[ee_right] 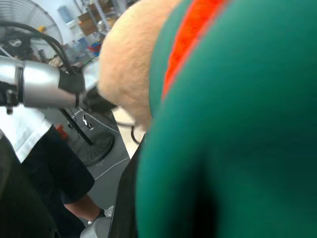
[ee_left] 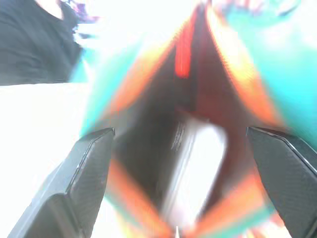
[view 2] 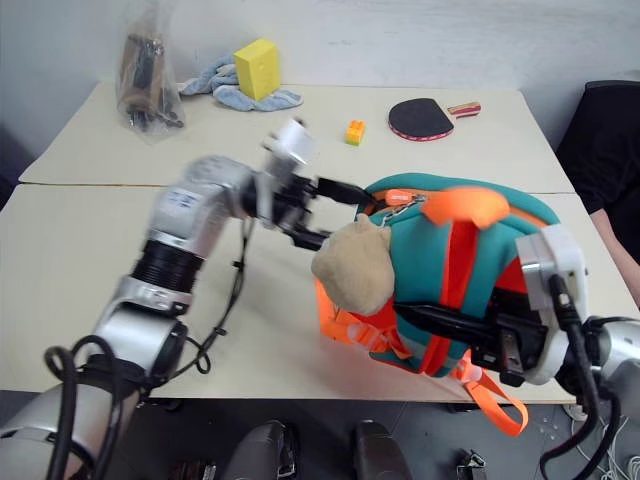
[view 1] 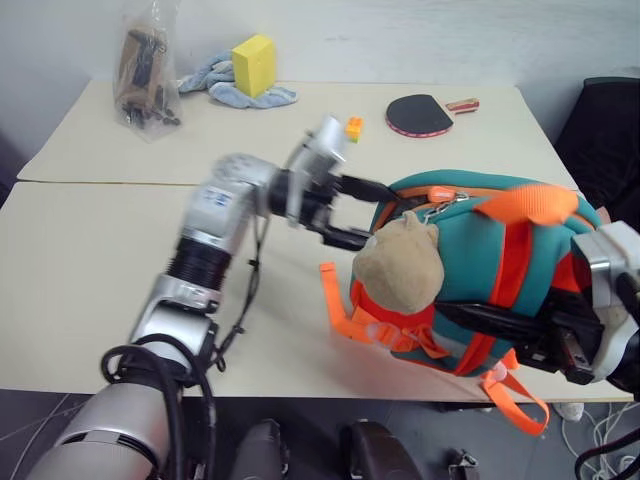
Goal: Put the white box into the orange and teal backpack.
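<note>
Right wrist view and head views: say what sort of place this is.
Probably a lab or workshop: pale tables pushed together against a plain wall, a standing fan and cluttered shelves behind, and a table tennis paddle lying about.

- You are looking at the orange and teal backpack (ee_right: 233, 139) pressing close, its teal fabric crossed by an orange strap (ee_right: 190, 37).
- The tan plush toy (ee_right: 131, 59) is hanging against its side.
- Beyond it, the left arm (ee_right: 39, 84) is reaching in, dark at its tip.
- A person's dark sleeve (ee_right: 44, 173) is showing behind.
</note>
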